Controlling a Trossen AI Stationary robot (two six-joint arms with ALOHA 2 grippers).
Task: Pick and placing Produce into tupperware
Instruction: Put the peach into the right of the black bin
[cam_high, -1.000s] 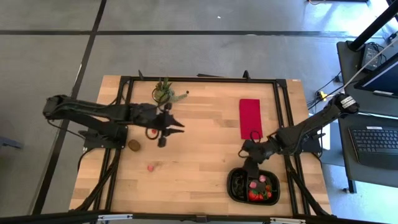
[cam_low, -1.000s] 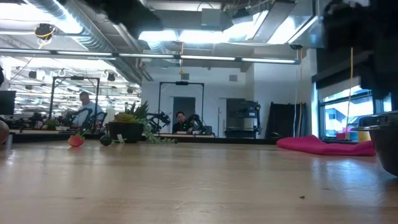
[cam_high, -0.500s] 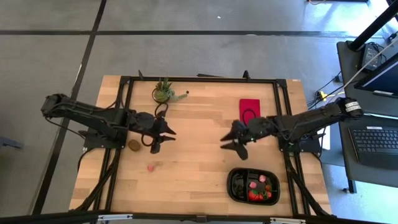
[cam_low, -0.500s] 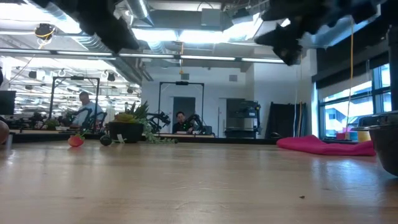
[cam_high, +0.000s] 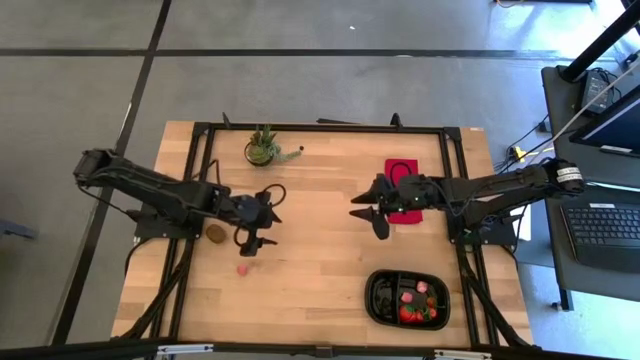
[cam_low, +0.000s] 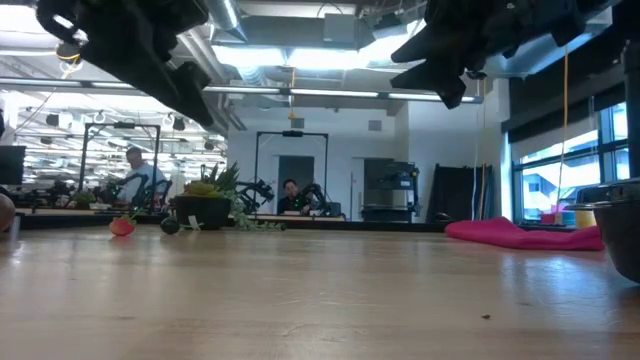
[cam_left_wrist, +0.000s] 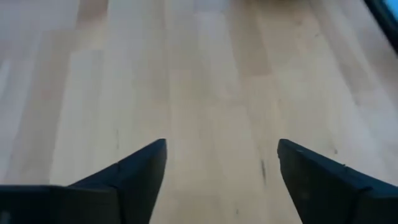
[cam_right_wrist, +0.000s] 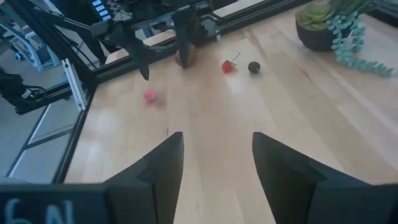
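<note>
The tupperware (cam_high: 407, 298), a black two-compartment tray holding several red pieces, sits near the front right. Loose produce lies at the left. A pink piece (cam_high: 242, 268) (cam_right_wrist: 150, 95) and a brown kiwi-like oval (cam_high: 215, 233) show in the high view. A red piece (cam_right_wrist: 228, 66) (cam_low: 122, 227) and a dark berry (cam_right_wrist: 253, 66) (cam_low: 170, 226) show in the right wrist view. My left gripper (cam_high: 262, 230) (cam_left_wrist: 221, 162) hovers open above the bare wood just beyond the pink piece. My right gripper (cam_high: 365, 217) (cam_right_wrist: 217, 155) hangs open over the table's middle and holds nothing.
A potted green plant (cam_high: 262, 148) (cam_right_wrist: 323, 25) stands at the far edge, left of centre. A flat red cloth (cam_high: 402, 190) (cam_low: 520, 233) lies at the far right, partly under my right arm. Bare wood lies between the two grippers.
My right gripper has left the tupperware, going toward the far edge and leftward to the table's middle. My left gripper has moved a little toward the near edge, closer to the pink piece, and its fingers have spread open.
</note>
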